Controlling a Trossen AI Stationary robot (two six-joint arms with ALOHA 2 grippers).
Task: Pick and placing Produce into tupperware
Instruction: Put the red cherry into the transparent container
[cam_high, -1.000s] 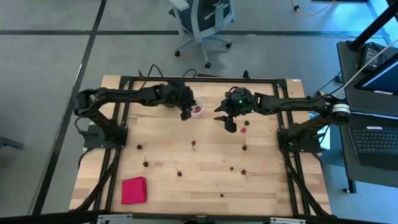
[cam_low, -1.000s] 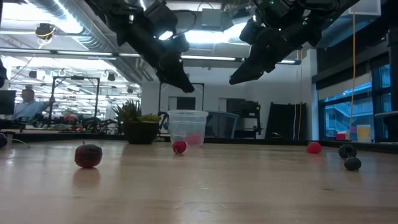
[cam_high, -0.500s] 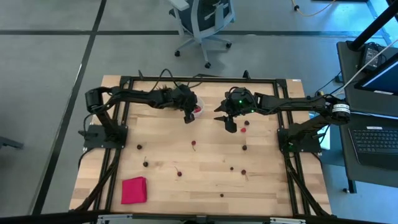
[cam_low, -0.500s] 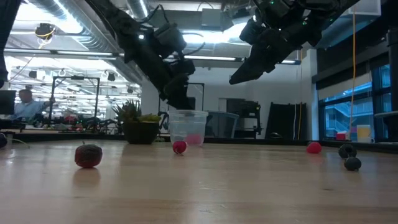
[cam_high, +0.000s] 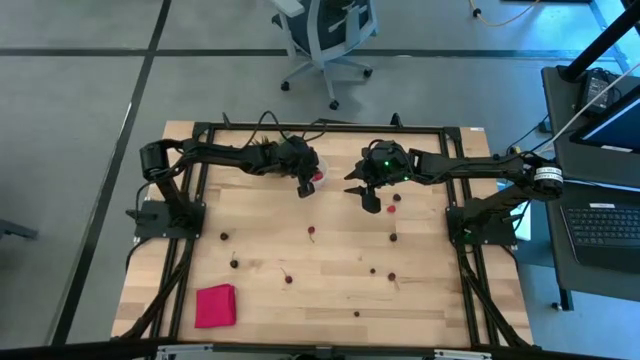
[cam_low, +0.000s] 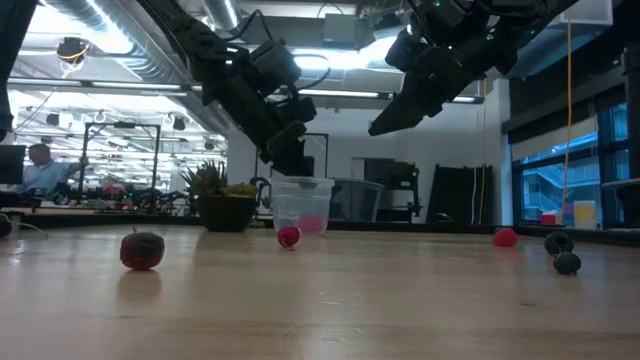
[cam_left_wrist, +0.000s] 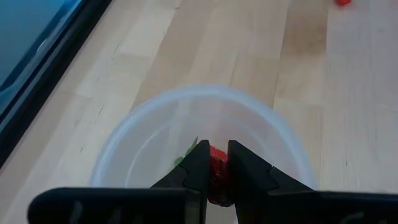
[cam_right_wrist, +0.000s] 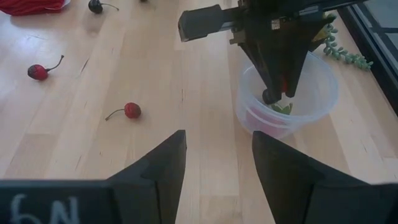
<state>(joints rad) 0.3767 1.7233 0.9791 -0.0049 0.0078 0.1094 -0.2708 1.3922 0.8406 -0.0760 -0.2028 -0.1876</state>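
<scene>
Left end effector pinches a red produce piece, poised over the tupperware, upper centre of the high view. Likely light, soft, bruisable; best held across its round body. No long axis; stem direction hidden. Right end effector hangs open nearby, empty.

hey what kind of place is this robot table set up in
Probably a robotics lab in an open-plan office: a grey swivel office chair on concrete floor behind the wooden table, an open laptop beside it, and a person at a desk under exposed ceiling ducts.
</scene>
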